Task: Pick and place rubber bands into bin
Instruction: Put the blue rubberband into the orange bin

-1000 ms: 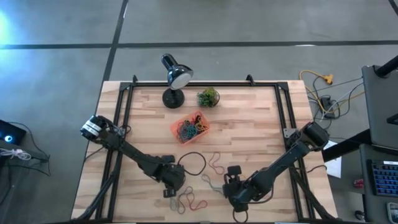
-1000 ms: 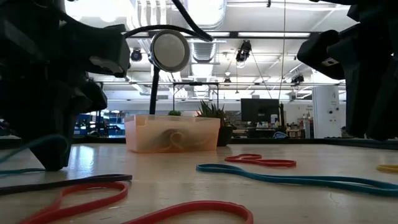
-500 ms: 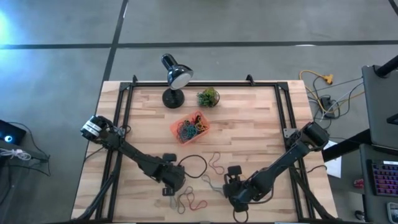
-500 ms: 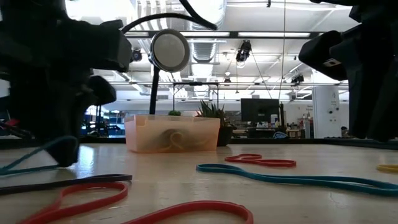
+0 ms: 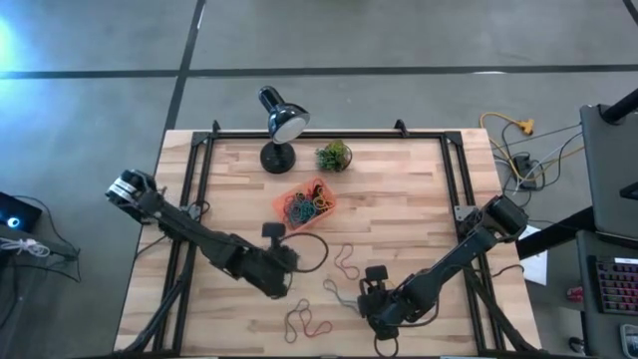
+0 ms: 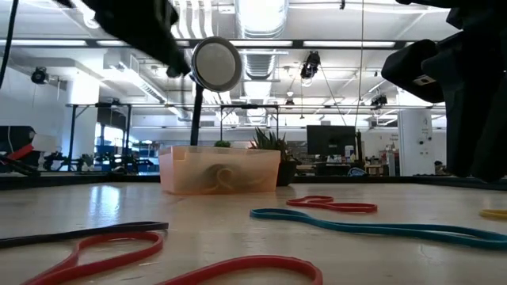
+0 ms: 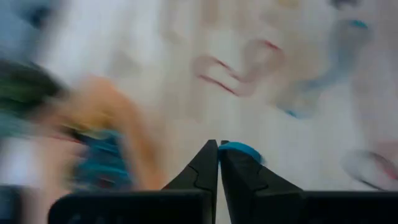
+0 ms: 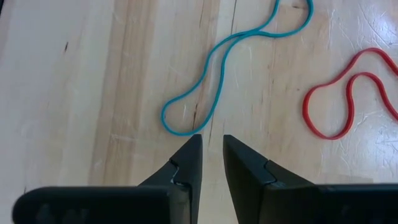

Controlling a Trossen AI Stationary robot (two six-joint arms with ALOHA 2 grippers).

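The orange bin (image 5: 278, 209) stands mid-table, far of centre, with several coloured rubber bands inside; the low view shows it too (image 6: 220, 168). My left gripper (image 5: 286, 279) is raised over the table's near left, shut on a blue rubber band (image 7: 241, 149). My right gripper (image 8: 211, 144) stands low at the near middle and is open, with bare wood between its fingers. Just ahead of its fingertips lies the looped end of a teal band (image 8: 214, 68), and a red band (image 8: 348, 93) lies beside it. My left gripper pinches the blue rubber band between its two shut fingertips. Only a short blue piece (image 7: 241, 149) shows beside one fingertip. The fingers slant down. The rest of the band and how it hangs do not show.
Loose bands lie near the front edge: red ones (image 6: 119, 253), a teal one (image 6: 372, 226), a black one (image 6: 79, 233) and a yellow one (image 6: 495, 214). A black cable loops from the left arm. A desk lamp (image 5: 279, 125) and a small plant (image 5: 334, 156) stand at the far edge.
My left gripper has risen from the table, shut, and has rolled and tipped more level. The blue band that trailed on the table beside it has left the low view with it. My right gripper has kept still.
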